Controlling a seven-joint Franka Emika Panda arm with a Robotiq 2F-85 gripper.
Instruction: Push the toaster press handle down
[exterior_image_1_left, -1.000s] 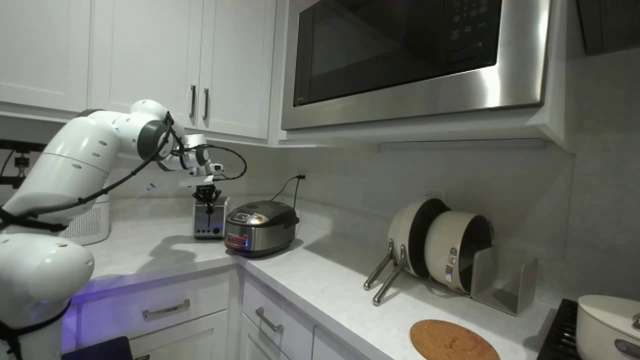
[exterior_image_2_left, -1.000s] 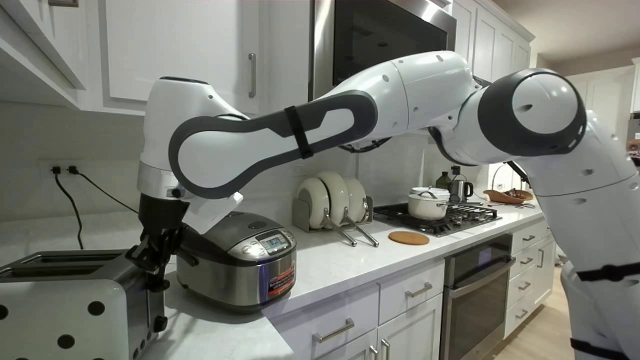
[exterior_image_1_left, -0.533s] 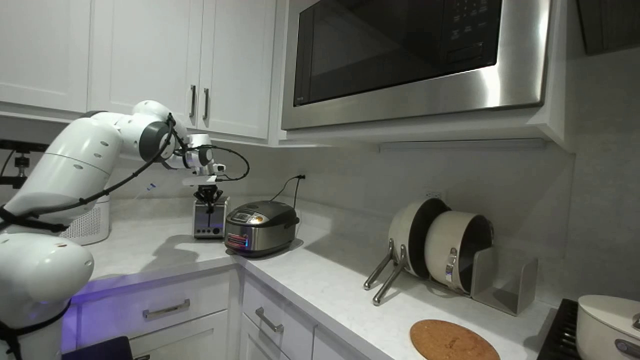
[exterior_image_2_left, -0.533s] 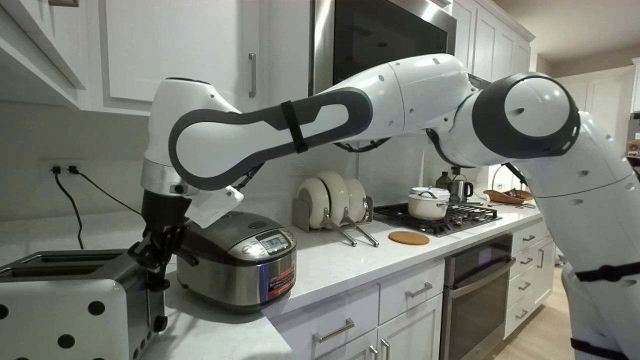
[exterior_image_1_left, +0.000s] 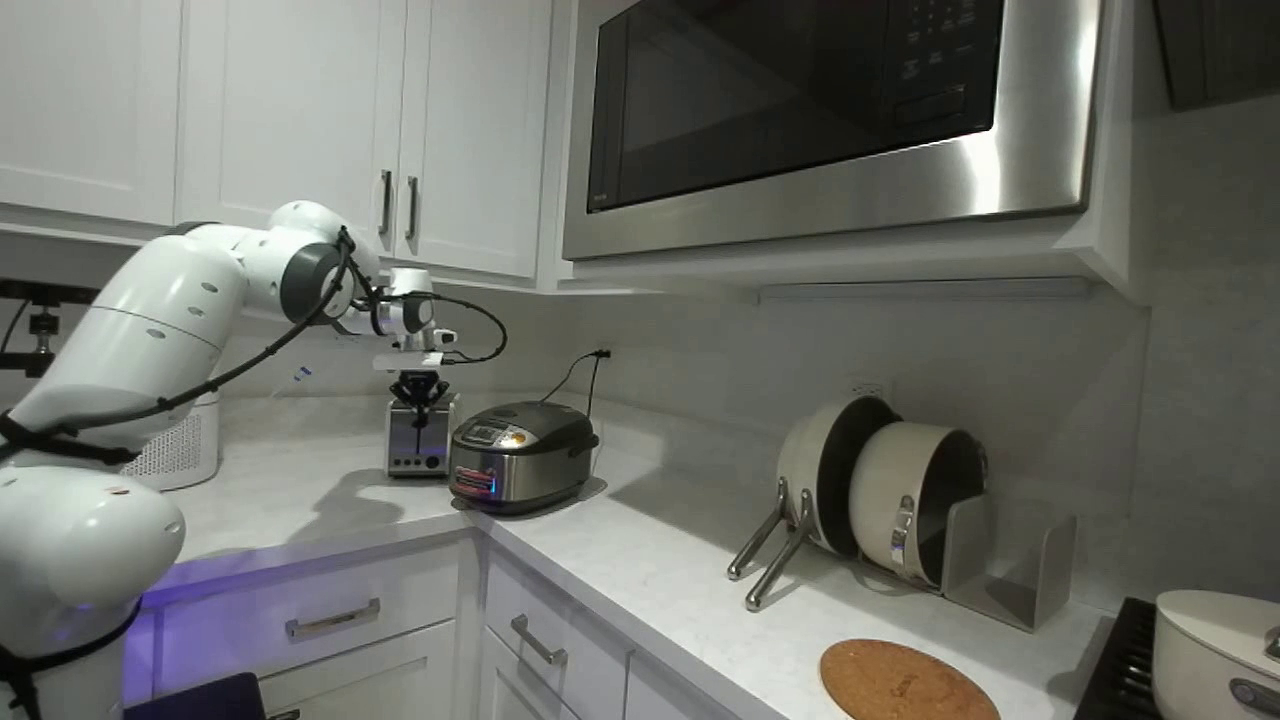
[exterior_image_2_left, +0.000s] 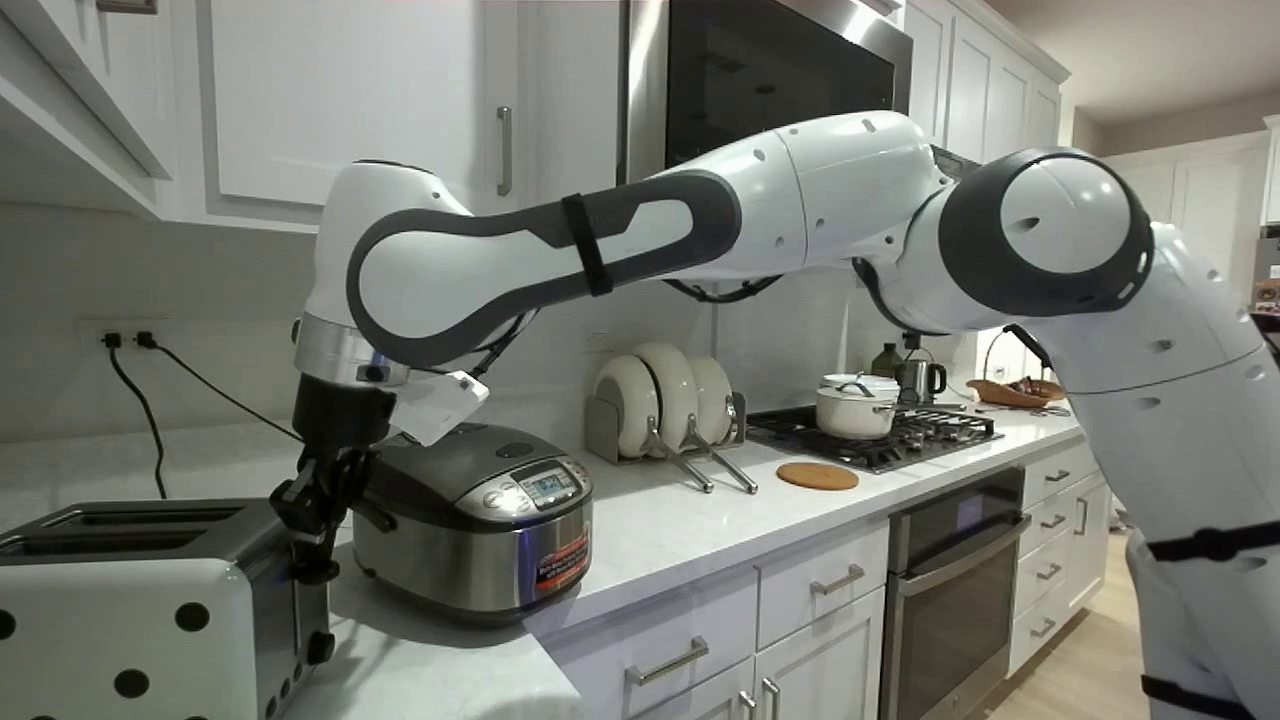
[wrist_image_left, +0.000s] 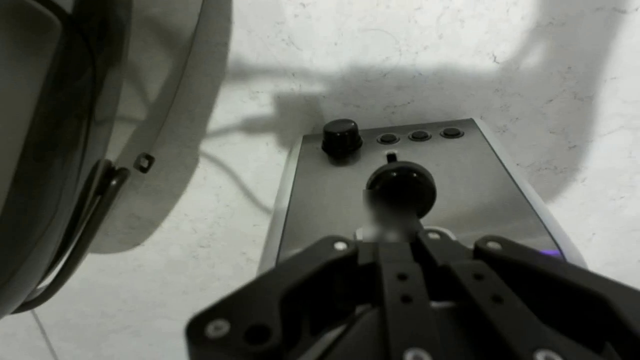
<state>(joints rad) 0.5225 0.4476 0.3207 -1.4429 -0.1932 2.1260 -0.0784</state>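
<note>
The toaster stands on the counter in both exterior views, with a grey front (exterior_image_1_left: 432, 443) and a white, black-dotted side (exterior_image_2_left: 130, 625). Its grey front panel fills the middle of the wrist view (wrist_image_left: 322, 200). The round black press handle (wrist_image_left: 404, 181) sticks out of this panel, close to the slot's upper end; it also shows in an exterior view (exterior_image_2_left: 318, 571). My gripper (wrist_image_left: 397, 227) is shut, its fingertips directly above the handle and seeming to touch it. The tips are blurred in the wrist view. The gripper also shows in both exterior views (exterior_image_1_left: 420, 410) (exterior_image_2_left: 312, 545).
A round steel cooker (exterior_image_2_left: 470, 550) stands close beside the toaster. Black cords run to a wall outlet (exterior_image_2_left: 125, 338) behind. A black knob (wrist_image_left: 341, 137) and several buttons sit low on the toaster front. White cabinets (exterior_image_1_left: 290, 120) hang above the arm.
The wrist and hand have shifted slightly to the right in both exterior views, and the hand leans a little differently. The fingertips stay at the handle. The toaster has not moved.
</note>
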